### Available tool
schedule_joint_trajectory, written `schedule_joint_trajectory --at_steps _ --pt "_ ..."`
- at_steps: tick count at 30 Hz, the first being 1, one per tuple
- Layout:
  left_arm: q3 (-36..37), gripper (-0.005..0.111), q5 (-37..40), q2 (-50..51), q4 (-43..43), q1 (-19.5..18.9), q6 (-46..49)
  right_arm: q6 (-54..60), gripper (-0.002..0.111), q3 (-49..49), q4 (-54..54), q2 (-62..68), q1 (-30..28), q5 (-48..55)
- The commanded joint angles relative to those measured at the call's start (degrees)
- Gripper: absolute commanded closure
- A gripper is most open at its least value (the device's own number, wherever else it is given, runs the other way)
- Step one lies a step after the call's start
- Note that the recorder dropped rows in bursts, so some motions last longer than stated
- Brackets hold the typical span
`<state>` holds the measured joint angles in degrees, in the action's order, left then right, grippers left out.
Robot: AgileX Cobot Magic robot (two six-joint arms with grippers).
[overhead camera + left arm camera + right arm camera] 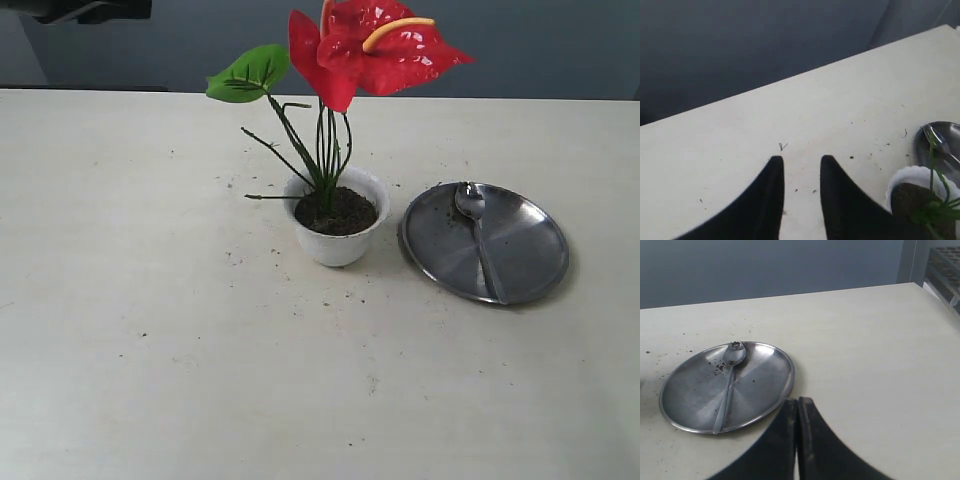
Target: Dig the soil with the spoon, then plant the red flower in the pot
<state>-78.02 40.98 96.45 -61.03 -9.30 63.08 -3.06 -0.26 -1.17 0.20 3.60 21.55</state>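
Red flower: the red flower (385,45) stands upright in the pot (335,245), and its thin stems (325,150) go down into the soil (345,212).
Pot: it stands on the surface (150,300), just beside the steel plate (530,250).
Spoon: the spoon (478,235) lies on the plate, with dark bits of earth in and near its bowl.
Left hand: the left hand (801,159) is released; its fingers are apart with nothing between them, and it is high up, well away from the pot.
Right hand: the right hand (798,401) is clenched and empty, held up well away from the plate.
Progress: the planting looks finished.
Risk 1: the bloom is large and sits high, so the stems may lean or slip out if the soil is loose.
Risk 2: if the left hand moves toward the pot, it may catch a stem and tip the pot over.
Risk 3: scattered crumbs (235,255) of soil lie on the surface.
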Motion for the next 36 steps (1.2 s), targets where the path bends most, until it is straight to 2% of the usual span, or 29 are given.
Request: schedule_joint_trajectory --at_steps 1,4,8,10,14,20,29,36 --pt "-0.1 0.104 -3.0 -3.4 2.6 -0.2 -7.5 0.3 0.108 0.3 -0.1 -0.2 0.2 -0.6" --pt "-0.1 0.106 -5.6 -6.0 3.3 -0.2 -10.7 0.3 0.108 0.3 -0.1 -0.2 0.2 -0.7" --pt "-0.1 0.106 -16.1 -9.2 4.4 -0.2 -18.0 0.3 0.108 0.3 -0.1 -0.2 0.2 -0.7" --pt "-0.1 0.106 -18.8 -10.9 4.6 -0.2 -19.7 0.3 0.108 0.3 -0.1 -0.2 0.2 -0.7" --pt "-0.1 0.106 -19.0 -14.1 6.0 -0.1 -21.9 0.3 0.108 0.3 -0.1 -0.2 0.2 -0.7" --pt "-0.1 0.106 -17.6 -19.1 12.5 -0.1 -22.3 0.3 0.108 0.3 -0.1 -0.2 0.2 -0.7" --pt "-0.1 0.106 -13.7 -24.9 12.0 -0.1 -22.2 0.3 0.108 0.3 -0.1 -0.2 0.2 -0.6" --pt "-0.1 0.106 -17.1 -27.9 13.9 -0.2 -22.2 0.3 0.108 0.3 -0.1 -0.2 0.2 -0.6"
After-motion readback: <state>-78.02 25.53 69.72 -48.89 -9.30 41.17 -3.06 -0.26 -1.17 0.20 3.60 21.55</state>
